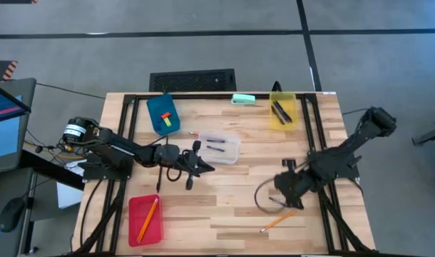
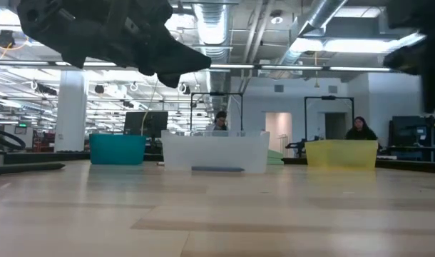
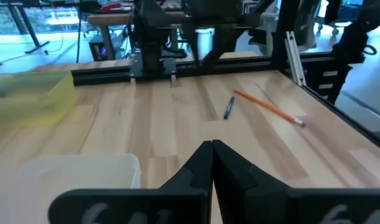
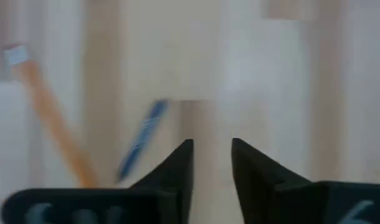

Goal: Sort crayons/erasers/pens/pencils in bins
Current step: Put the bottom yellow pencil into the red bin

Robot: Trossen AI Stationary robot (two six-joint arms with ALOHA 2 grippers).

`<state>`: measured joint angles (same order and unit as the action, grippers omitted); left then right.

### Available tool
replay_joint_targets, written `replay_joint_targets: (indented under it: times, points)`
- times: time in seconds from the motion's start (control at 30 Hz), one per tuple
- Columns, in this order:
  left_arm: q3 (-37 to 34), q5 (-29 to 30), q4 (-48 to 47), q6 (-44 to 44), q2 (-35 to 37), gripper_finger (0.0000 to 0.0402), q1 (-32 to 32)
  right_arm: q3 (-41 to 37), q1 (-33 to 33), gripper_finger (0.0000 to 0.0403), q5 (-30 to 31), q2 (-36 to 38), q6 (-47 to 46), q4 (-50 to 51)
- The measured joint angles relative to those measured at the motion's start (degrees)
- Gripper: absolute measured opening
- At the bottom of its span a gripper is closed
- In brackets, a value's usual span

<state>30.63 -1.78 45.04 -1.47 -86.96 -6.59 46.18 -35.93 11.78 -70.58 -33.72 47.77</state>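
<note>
Three items remain loose on the desk (image 1: 224,193): an orange-tipped one right by the clear bin, and a pen (image 3: 228,107) and a pencil (image 1: 279,220), both well apart from it. Right end effector (image 4: 212,158) hovers beside them, parted, empty; left end effector (image 3: 212,158) closed.

You are looking at two dark six-joint arms in matte black housings. The left arm's base, at centre left of the high view, carries a white cylindrical label and loose black cables. A dark cable loops beside the right arm at lower right. Each wrist view shows two black wedge-shaped fingers with pale markings below.
</note>
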Motion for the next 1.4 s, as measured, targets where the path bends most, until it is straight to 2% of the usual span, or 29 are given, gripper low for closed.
replay_joint_targets:
  times: [0.1,0.23,0.43,0.63,0.9,1.13,1.4]
  points:
    - [0.00,-1.49,-0.05,1.29,0.00,0.0000,0.02,2.81,-5.13,0.0153,-3.39,-4.03,-0.52,0.01]
    - [0.00,-2.10,-0.57,2.12,0.00,0.0000,0.02,6.54,-11.37,0.0189,-4.98,-10.03,-2.71,0.09]
    - [0.00,-2.03,-0.66,2.37,0.00,0.0000,0.02,10.76,-15.84,0.0203,-7.04,-19.74,-6.85,-0.25]
    - [0.00,-0.70,-2.32,3.79,0.00,0.0000,0.02,13.87,-15.73,0.0193,-8.82,-27.27,-8.03,-0.24]
    - [0.00,-0.55,-3.34,5.04,0.00,0.0000,-0.67,14.79,-15.22,0.0160,-9.98,-32.83,-4.49,-1.08]
    - [0.00,-0.35,-3.34,5.41,-0.02,0.0000,-1.06,15.05,-13.69,0.0112,-10.11,-35.14,-3.73,-1.88]
    - [0.02,5.34,-2.08,6.73,-0.02,0.0000,-4.65,14.88,-11.98,0.0079,-10.63,-35.19,-4.21,-2.83]
